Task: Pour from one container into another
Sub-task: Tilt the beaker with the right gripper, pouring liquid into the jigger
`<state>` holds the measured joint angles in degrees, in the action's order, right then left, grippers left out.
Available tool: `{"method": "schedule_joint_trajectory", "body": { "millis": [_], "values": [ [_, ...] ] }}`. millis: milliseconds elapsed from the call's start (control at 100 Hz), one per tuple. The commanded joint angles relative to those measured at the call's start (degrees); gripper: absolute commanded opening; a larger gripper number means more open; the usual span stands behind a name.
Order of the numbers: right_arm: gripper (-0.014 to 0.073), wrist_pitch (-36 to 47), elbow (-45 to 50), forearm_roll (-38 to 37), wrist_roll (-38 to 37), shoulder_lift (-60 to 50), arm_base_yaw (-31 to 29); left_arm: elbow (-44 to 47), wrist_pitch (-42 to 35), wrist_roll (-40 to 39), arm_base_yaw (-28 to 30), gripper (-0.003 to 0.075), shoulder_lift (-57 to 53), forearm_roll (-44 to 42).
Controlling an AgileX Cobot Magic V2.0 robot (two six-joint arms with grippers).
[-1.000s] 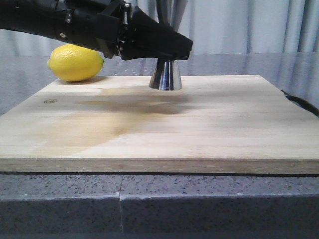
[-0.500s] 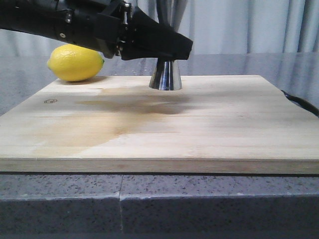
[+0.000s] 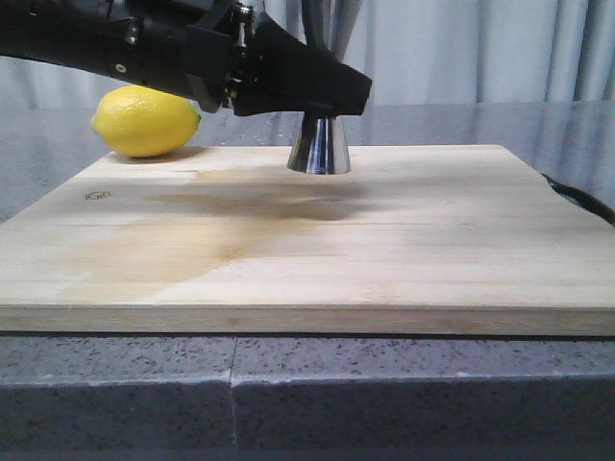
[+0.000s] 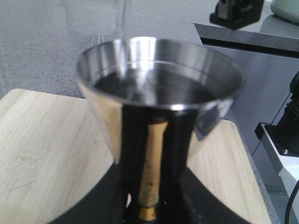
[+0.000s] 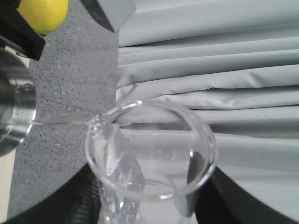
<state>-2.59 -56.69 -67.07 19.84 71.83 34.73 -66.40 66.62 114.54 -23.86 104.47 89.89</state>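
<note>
So right now you've got the jigger (image 3: 319, 146) held up above the far part of the wooden board (image 3: 384, 250), and your left gripper (image 4: 148, 205) is clamped around its narrow brass-banded waist, which makes sense: grabbing there keeps the top cup free and steadies it so it can't tip while it gets filled. In the left wrist view the upper cup of the jigger looks like it already has liquid in it, with a thin clear stream dropping in from above. Your right gripper (image 5: 149, 205) has its fingers closed on the lower body of the glass beaker (image 5: 150, 154), and the beaker is tilted hard over, lip aimed toward the jigger, with a fine stream (image 5: 63, 121) running from the lip to the steel rim at the edge of that view. From the front you can't see the beaker at all, it's out of the frame. My read is you're mid-pour and fairly far along; watch the level, since that cup looks close to full. The lemon (image 3: 146, 120) sits off the board's far left corner, out of the way.
</note>
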Motion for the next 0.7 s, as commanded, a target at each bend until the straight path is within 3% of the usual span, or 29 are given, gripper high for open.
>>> {"method": "schedule_joint_trajectory", "body": {
  "millis": [0, 690],
  "values": [
    [0.0206, 1.9, -2.2, 1.2, -3.3, -1.9, 0.0, -1.7, 6.0, -0.4, -0.4, -0.0019, -3.1, 4.4],
    [0.0209, -0.1, -2.2, 10.8, -39.1, -1.9, -0.3, -1.7, 6.0, -0.4, -0.4, -0.0019, -3.1, 4.5]
  ]
}}
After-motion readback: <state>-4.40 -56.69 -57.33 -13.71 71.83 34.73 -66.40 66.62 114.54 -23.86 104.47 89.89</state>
